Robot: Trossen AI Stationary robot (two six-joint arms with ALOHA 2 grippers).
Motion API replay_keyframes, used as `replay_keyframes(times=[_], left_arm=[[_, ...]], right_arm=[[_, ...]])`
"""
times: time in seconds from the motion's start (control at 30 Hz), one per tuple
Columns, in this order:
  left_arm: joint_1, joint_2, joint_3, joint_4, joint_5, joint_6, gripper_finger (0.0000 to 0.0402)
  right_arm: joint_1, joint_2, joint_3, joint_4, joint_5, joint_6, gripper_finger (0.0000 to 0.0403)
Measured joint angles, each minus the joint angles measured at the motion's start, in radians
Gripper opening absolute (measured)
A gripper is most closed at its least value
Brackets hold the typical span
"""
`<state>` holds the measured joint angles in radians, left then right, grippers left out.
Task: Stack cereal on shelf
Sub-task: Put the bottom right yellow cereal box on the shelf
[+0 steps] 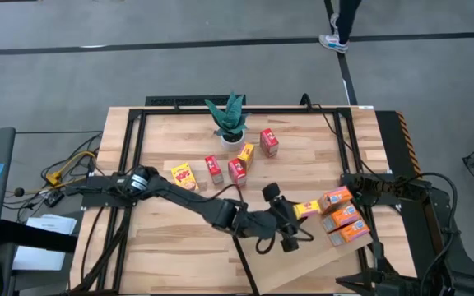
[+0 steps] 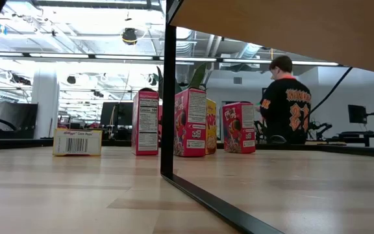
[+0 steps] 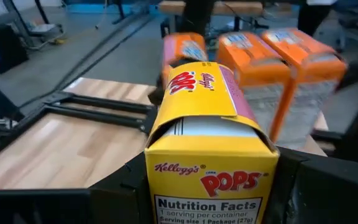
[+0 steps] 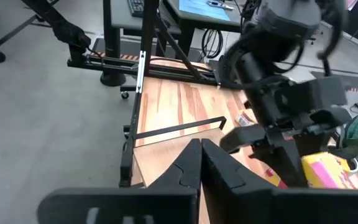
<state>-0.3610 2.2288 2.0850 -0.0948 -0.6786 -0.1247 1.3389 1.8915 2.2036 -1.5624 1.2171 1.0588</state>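
We see the left gripper [image 1: 296, 224] clamping a yellow cereal box [image 1: 307, 208] at the near-right shelf [image 1: 319, 263] edge, beside three orange boxes [image 1: 342, 215]. The right gripper [image 4: 199, 163] is closed and empty. Four boxes [image 1: 237, 171] stand mid-table near the plant [image 1: 230, 117]; open planks lie left.

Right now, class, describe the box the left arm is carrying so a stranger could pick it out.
Follow the left arm to the left gripper. It clamps the yellow Pops box, beside three orange boxes on the shelf; it alone is yellow there.
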Motion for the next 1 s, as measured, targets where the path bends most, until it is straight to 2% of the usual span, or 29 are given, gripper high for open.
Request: replay_keyframes(times=[0.17,0.43,0.77,1.0], left_arm=[[0.011,0.000,0.000,0.001,-0.040,-0.007,0.0173],[0.019,0.030,0.000,0.045,-0.030,-0.020,0.0178],[0.003,0.062,0.000,0.097,-0.051,0.008,0.0197],[-0.005,0.062,0.000,0.075,-0.018,0.012,0.0225]], right_arm=[[0.001,0.000,0.000,0.004,-0.009,0.015,0.0022],[0.001,0.000,0.000,0.004,-0.012,0.016,0.0035],[0.004,0.000,0.000,0.023,-0.040,0.017,0.0023],[0.000,0.000,0.000,0.022,-0.043,0.016,0.0046]])
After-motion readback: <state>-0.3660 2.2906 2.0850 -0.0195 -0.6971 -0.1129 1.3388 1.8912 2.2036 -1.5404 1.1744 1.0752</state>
